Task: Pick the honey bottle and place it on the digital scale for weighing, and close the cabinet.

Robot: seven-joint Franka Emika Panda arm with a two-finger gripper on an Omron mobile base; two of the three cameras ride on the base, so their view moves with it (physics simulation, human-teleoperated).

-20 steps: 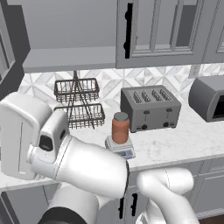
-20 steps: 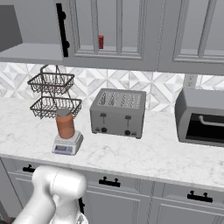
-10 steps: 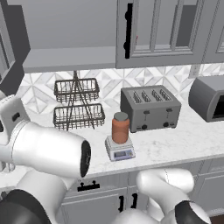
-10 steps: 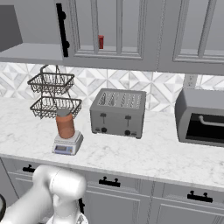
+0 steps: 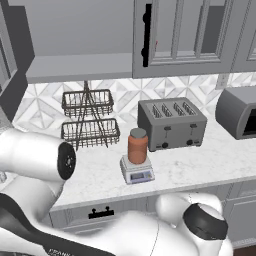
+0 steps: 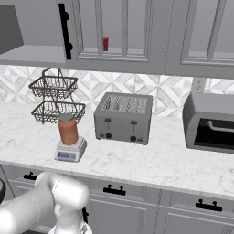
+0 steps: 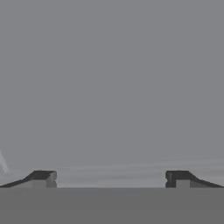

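Observation:
The honey bottle stands upright on the digital scale on the counter, left of the toaster. Nothing touches the bottle. The cabinet hangs above; its left compartment stands open with a bare shelf, and a door swung out shows at the left edge. In the hand view my gripper is open, its fingertips wide apart, nothing between them, facing a flat grey surface close ahead. My arm's white links bulk in the lower left of the left base view.
A grey four-slot toaster stands mid-counter, with a two-tier wire basket to its left and a grey oven at the right. A small red can sits behind the glass door.
My arm has swung leftward; its big white links have shifted across the lower left of the left base view. The bottle and scale have stayed put.

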